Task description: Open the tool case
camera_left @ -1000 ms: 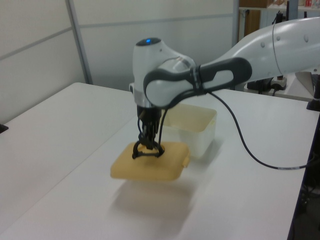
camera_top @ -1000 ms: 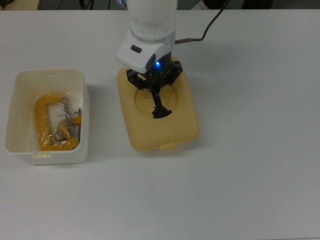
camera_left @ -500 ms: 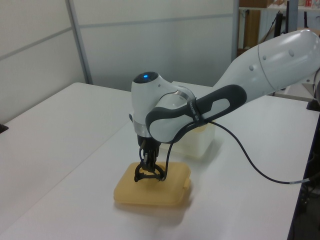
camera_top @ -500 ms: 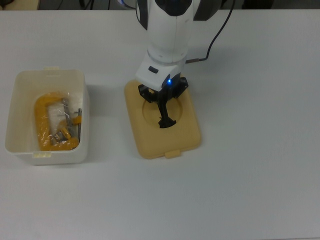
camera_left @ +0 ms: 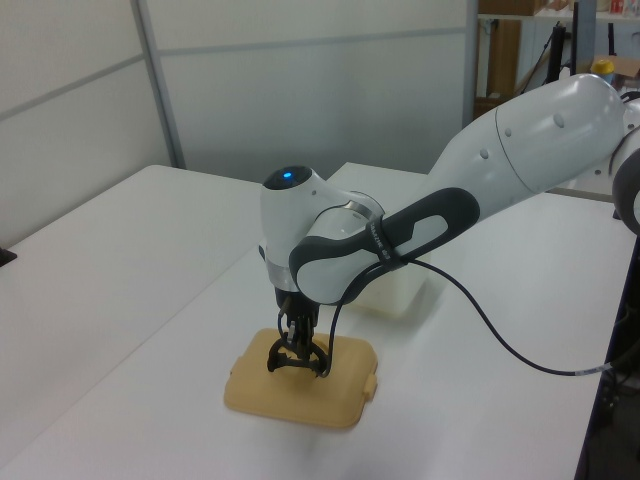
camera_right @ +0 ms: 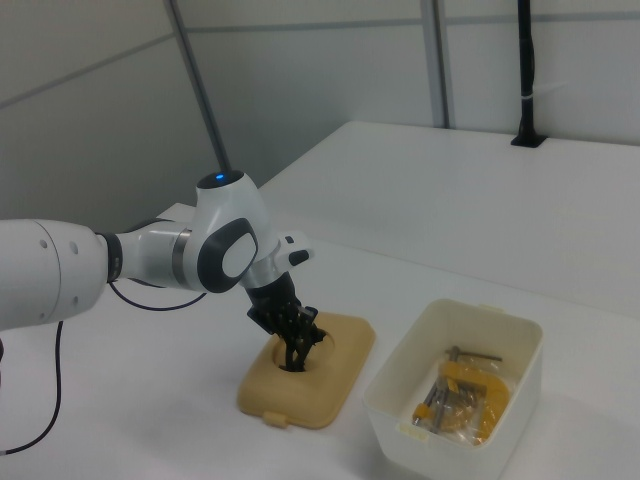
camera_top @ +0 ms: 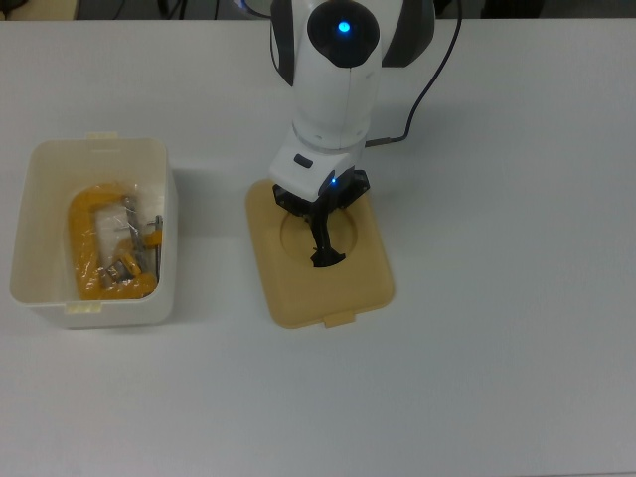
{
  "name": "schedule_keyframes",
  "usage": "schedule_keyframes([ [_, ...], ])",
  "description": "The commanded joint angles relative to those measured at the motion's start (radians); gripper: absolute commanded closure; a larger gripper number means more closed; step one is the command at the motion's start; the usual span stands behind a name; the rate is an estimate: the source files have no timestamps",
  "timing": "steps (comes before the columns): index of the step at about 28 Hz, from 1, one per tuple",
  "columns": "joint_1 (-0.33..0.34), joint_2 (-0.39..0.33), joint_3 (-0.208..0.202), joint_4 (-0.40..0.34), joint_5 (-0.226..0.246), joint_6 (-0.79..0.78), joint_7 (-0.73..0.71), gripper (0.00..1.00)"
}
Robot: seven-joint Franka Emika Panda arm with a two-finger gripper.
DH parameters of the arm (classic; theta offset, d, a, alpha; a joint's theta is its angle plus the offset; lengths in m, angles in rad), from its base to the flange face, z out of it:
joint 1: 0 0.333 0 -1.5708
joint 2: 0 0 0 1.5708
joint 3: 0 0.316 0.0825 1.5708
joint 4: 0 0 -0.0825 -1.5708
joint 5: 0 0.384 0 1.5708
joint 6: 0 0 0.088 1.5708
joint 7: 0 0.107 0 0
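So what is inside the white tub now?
The white tub holds a yellow clamp with metal parts in clear wrapping; whatever lies beneath them is covered.

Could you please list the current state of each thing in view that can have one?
Mustard-yellow plastic lid: off the tub, lying flat on the white table.
Black handle in the lid's round recess: being let go by the gripper.
Translucent white plastic tub: open, apart from the lid, holding a yellow clamp.
Black two-finger gripper: opening around the handle.

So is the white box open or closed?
Open. The yellow lid lies flat on the table beside the white box, and the tools inside show.
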Motion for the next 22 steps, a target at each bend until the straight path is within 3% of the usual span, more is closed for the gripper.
schedule_keyframes([
  [1, -0.001, -0.015, -0.015, 0.019, -0.020, -0.001, 0.024, 0.38],
  [2, -0.001, -0.020, -0.016, 0.024, -0.020, -0.010, 0.022, 0.29],
  [4, -0.002, -0.027, -0.018, 0.028, -0.020, -0.035, 0.019, 0.27],
  [7, -0.005, -0.063, -0.018, 0.042, -0.020, -0.091, 0.016, 0.08],
  [9, -0.013, -0.084, -0.018, 0.047, -0.018, -0.123, 0.016, 0.01],
  [16, -0.039, -0.184, -0.018, 0.120, -0.006, -0.321, -0.013, 0.00],
  [22, -0.073, -0.251, -0.018, 0.153, -0.003, -0.389, -0.014, 0.00],
])
